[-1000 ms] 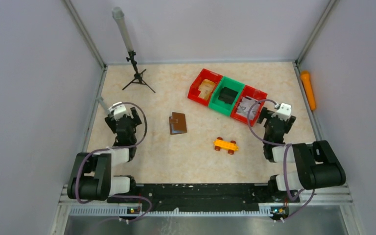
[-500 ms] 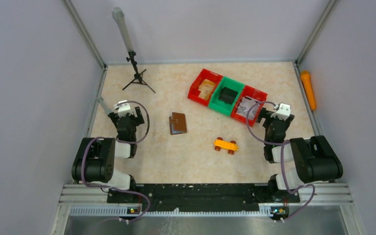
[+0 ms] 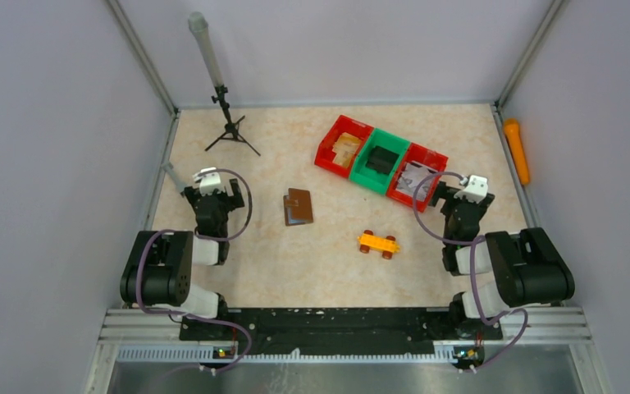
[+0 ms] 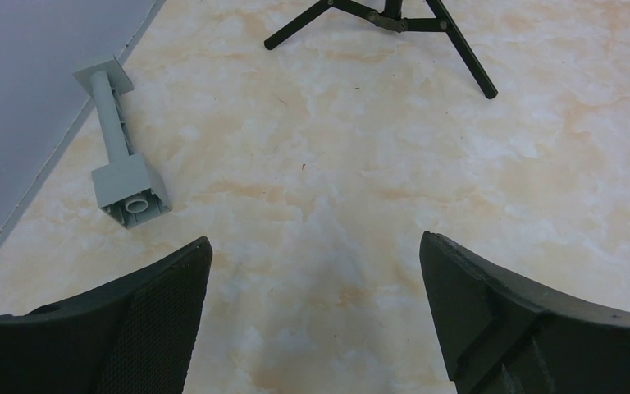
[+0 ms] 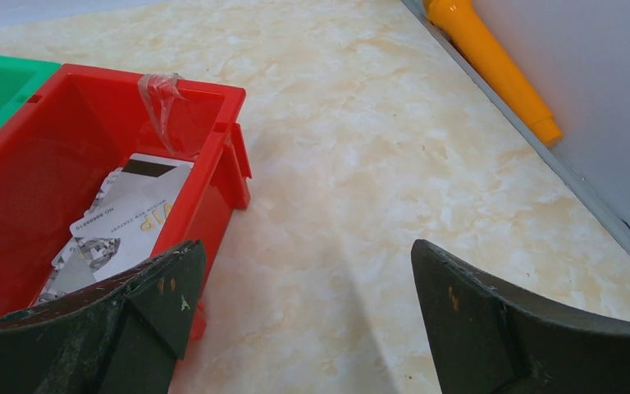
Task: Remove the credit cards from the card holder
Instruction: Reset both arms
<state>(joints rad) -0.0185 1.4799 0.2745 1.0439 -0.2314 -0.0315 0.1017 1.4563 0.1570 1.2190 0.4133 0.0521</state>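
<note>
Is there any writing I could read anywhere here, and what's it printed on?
"VIP": printed large on the pale card in the red bin.
"NO" plus a row of digits along that card's edge: digits too small to read surely.
No other text is legible in any view.

My count: 1 card holder (image 3: 298, 206), 1 orange toy car (image 3: 378, 243). 3 bins: one red bin (image 3: 328, 139), a second red bin (image 3: 431, 151), 1 green bin (image 3: 394, 136). 1 printed card (image 5: 127, 217) in the second red bin, possibly more under it, can't tell. 1 black item (image 3: 384, 158) in the green bin, 1 tan item (image 3: 345, 148) in the first red bin. 1 tripod (image 3: 230, 127), 1 grey post (image 4: 120, 152), 1 orange cylinder (image 3: 516, 151). 2 grippers: left gripper (image 4: 314, 246), right gripper (image 5: 308, 246).
</note>
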